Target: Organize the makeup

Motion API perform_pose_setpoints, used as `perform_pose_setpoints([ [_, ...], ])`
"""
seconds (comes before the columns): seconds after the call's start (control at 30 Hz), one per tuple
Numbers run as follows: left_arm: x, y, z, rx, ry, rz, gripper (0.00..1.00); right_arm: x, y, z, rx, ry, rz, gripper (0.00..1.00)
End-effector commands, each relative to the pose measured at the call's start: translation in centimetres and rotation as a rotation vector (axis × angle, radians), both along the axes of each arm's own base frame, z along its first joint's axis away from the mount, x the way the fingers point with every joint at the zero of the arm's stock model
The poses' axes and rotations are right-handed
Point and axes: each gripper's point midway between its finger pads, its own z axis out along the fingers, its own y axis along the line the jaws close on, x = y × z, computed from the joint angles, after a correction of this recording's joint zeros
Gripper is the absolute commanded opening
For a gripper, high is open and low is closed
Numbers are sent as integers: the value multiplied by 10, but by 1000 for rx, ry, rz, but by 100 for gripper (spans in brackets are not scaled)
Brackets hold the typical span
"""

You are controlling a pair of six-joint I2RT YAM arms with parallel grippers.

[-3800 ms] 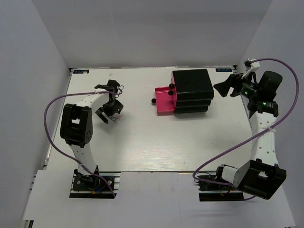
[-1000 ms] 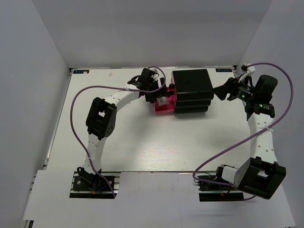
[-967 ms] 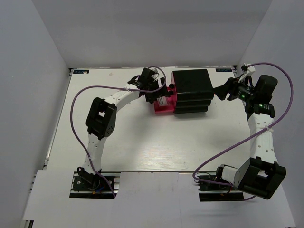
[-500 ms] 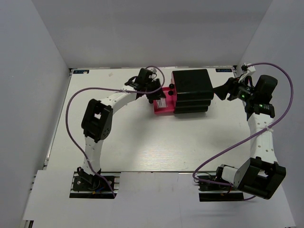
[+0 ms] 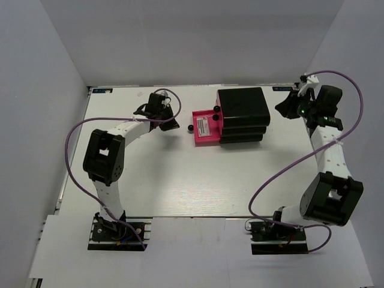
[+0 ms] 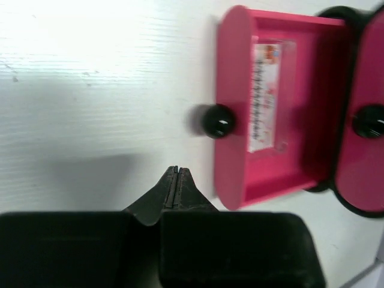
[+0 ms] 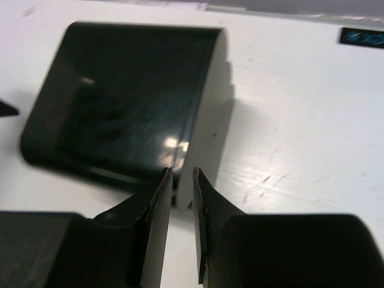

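Pink drawer point(image 6: 231, 108) is pulled out of the lowest tier of the black drawer box point(image 5: 243, 105), towards the left arm, its round knob point(image 6: 217, 120) pointing that way. The surface point(image 5: 180, 180) nearer the arm bases carries no makeup that I can see.

Makeup item point(image 6: 267, 90): one long flat piece lies inside the drawer, lengthwise along the front wall, printed label up. Cannot tell whether it is a palette or something else. It lies flat, below the rim, so it looks stowed rather than in transit. No other makeup shows in any view.

Left gripper point(image 6: 177, 171): jaws pressed together, no gap, nothing held. It hangs over bare surface just left of the drawer front, apart from the knob. Judgement: with empty, closed jaws beside an open, loaded drawer, it is well placed to nudge the knob and push the drawer home.

Right gripper point(image 7: 182, 177): jaws parted by only a narrow slit, nothing between them. It sits at the far right side of the box, fingers aimed at the box's edge; I cannot tell if they touch it. Judgement: this pose suits bracing the box so it does not slide when the drawer is pushed from the opposite side.
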Motion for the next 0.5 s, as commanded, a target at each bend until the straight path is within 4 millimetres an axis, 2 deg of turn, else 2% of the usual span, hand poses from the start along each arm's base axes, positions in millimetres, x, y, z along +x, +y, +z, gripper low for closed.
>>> perform_pose_setpoints([
  [0.0,16,6,-12,80,-2,29,4,32,-23,20,-111,-55,-129,27],
  [0.03,19,6,-17,97,6,30,4,42,-29,11,-138,-30,-176,28],
  [0.07,20,8,-22,116,22,32,4,50,-32,18,-157,-44,-201,29],
  [0.1,31,6,-15,120,1,38,5,56,-31,15,-181,-37,-206,30],
  [0.13,34,7,-29,143,24,33,7,65,-39,1,-208,-3,-242,31],
  [0.17,32,3,-35,163,48,18,7,71,-38,-3,-223,7,-244,31],
  [0.2,45,-1,-24,165,19,19,8,77,-38,-1,-241,8,-246,32],
  [0.23,41,-5,-41,184,62,1,8,83,-40,-16,-256,42,-256,32],
  [0.3,49,-13,-37,162,53,-11,10,89,-34,-23,-256,58,-238,33],
  [0.33,49,-17,-39,144,59,-24,11,90,-30,-32,-250,78,-220,33],
  [0.4,51,-21,-43,133,63,-34,14,90,-22,-36,-240,84,-193,33],
  [0.47,49,-34,-44,105,67,-71,16,88,-13,-40,-223,91,-158,33],
])
